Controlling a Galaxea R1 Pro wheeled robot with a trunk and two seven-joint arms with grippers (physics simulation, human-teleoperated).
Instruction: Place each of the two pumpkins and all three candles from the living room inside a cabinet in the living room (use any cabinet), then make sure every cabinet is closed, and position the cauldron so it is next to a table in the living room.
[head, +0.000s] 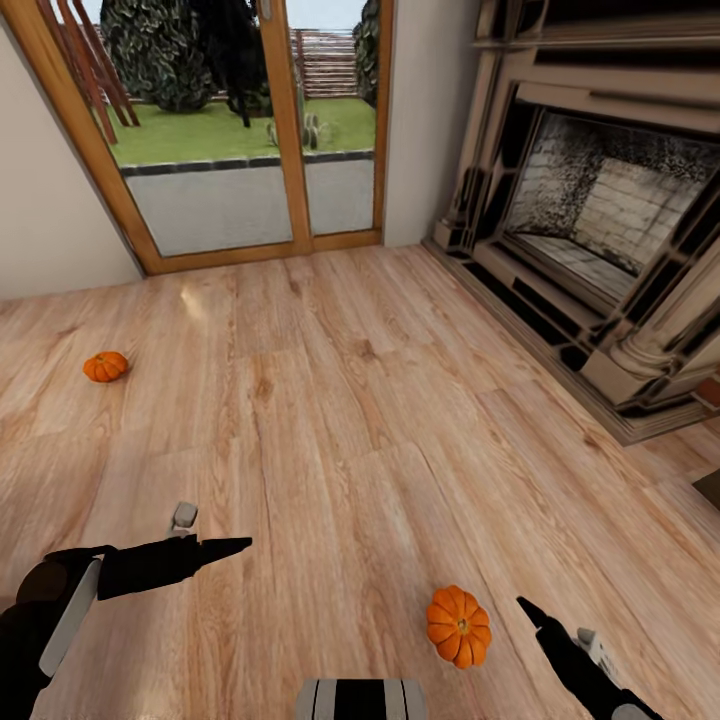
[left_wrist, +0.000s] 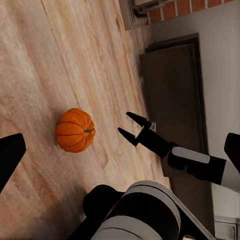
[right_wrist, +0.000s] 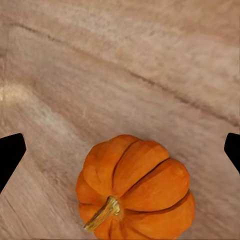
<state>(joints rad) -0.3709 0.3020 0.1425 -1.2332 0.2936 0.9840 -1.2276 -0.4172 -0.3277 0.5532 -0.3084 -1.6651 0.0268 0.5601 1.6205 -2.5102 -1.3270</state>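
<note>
A pale wood floor (head: 330, 400) fills most of the head view, with a glass patio door (head: 240, 120) at the upper left and a stone fireplace (head: 600, 220) at the upper right. One pumpkin (head: 458, 625) sits on the floor at the lower right of the frame, just beside the right end effector (head: 527, 607), not touching it. In the right wrist view this pumpkin (right_wrist: 135, 187) lies low in the picture with its stem visible, and both black fingertips (right_wrist: 10, 152) stand wide apart at the edges, holding nothing. A second pumpkin (head: 105, 366) rests at the middle left, well apart. The left end effector (head: 235, 545) hangs at the lower left, its fingertips spread wide in its wrist view, empty.
</note>
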